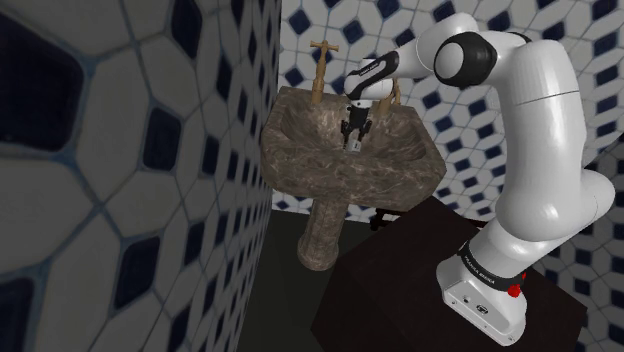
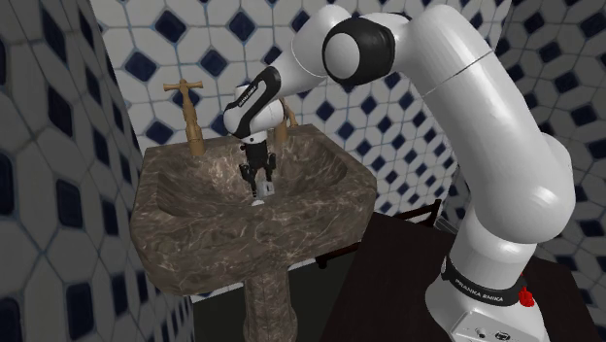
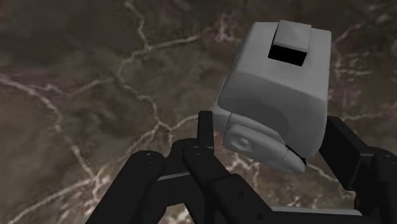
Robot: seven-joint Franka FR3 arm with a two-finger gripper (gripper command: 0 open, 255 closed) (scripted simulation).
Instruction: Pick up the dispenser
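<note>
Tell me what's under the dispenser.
Brown veined sink basin lies below the grey dispenser, clasped by the claw. The patch straight beneath is covered, so contact or gap cannot be told.

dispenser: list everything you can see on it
The dispenser is a plain grey, boxy body with rounded corners; no material shows. One face carries a raised flap above a dark rectangular recess, and a rounded nub protrudes at the end nearest the pincer. It sits askew between the two black fingers, which clasp its opposite sides. Behind it lies the brown veined sink basin; whether it touches the basin cannot be told.
</note>
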